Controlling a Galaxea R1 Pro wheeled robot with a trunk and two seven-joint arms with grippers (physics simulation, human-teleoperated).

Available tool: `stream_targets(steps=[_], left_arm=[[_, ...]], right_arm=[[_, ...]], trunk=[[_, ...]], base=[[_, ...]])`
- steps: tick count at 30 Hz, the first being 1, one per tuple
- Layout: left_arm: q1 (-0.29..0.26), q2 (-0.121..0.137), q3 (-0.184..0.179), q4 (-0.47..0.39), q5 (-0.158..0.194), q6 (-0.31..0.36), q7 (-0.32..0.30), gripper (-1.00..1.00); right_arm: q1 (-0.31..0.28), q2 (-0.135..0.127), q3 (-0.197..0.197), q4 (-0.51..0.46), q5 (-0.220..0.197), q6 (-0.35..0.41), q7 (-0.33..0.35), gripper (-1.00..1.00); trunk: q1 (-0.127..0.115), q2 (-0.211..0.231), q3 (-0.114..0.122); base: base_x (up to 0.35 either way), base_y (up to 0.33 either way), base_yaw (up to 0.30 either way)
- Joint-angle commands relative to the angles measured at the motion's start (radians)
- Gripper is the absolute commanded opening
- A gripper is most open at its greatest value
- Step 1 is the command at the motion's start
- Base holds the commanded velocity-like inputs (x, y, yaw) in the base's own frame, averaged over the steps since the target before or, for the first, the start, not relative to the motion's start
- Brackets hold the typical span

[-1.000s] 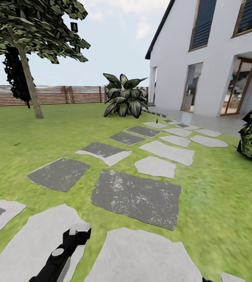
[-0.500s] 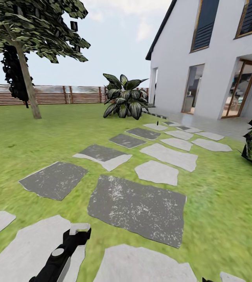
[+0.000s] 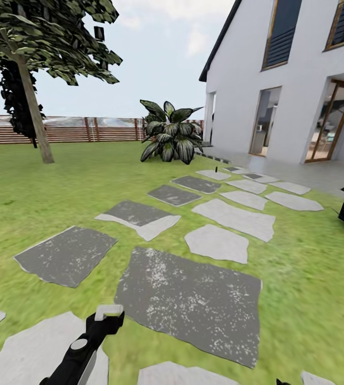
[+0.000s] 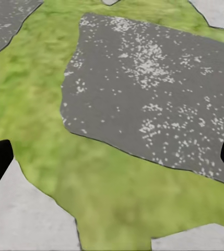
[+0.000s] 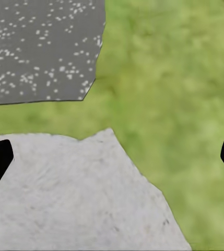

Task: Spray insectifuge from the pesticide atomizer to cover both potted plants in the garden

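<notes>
Left gripper point(image 4: 112, 157): jaws wide, empty, over dark stepping stone point(image 4: 153, 89) and lawn point(image 4: 33, 94). Right gripper point(image 5: 112, 154): jaws wide, empty, over pale stone point(image 5: 65, 193). Atomizer: a small dark upright speck point(image 3: 215, 173), possibly it, far ahead of both jaws.

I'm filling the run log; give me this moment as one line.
phase: crossing lawn | underfoot: stepping stones | ahead: leafy plant, house | left claw: open, empty | right claw: open, empty

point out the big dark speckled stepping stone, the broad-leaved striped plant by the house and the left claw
big dark grey speckled stepping stone point(image 3: 190, 302), head view, its flat middle
broad-leaved striped plant point(image 3: 170, 138), head view, centre of its leaf cluster
left claw point(image 3: 107, 316), head view, its black tip
</notes>
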Motion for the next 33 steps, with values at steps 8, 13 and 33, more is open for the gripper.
stream_targets(steps=[8,13,33], left_arm=[[0.000,0.000,0.000,-0.002,0.000,0.006,0.000,1.00],[0.000,0.000,0.000,-0.002,0.000,0.006,0.000,1.00],[0.000,0.000,0.000,-0.002,0.000,0.006,0.000,1.00]], right_arm=[[0.000,0.000,-0.002,-0.001,0.006,0.006,0.002,1.00],[0.000,0.000,-0.001,-0.001,0.004,0.005,0.002,1.00],[0.000,0.000,-0.001,-0.003,0.001,0.007,0.001,1.00]], trunk=[[0.000,0.000,-0.001],[0.000,0.000,-0.001],[0.000,0.000,-0.001]], base=[[0.336,0.000,0.000],[0.336,0.000,0.000],[0.336,0.000,0.000]])
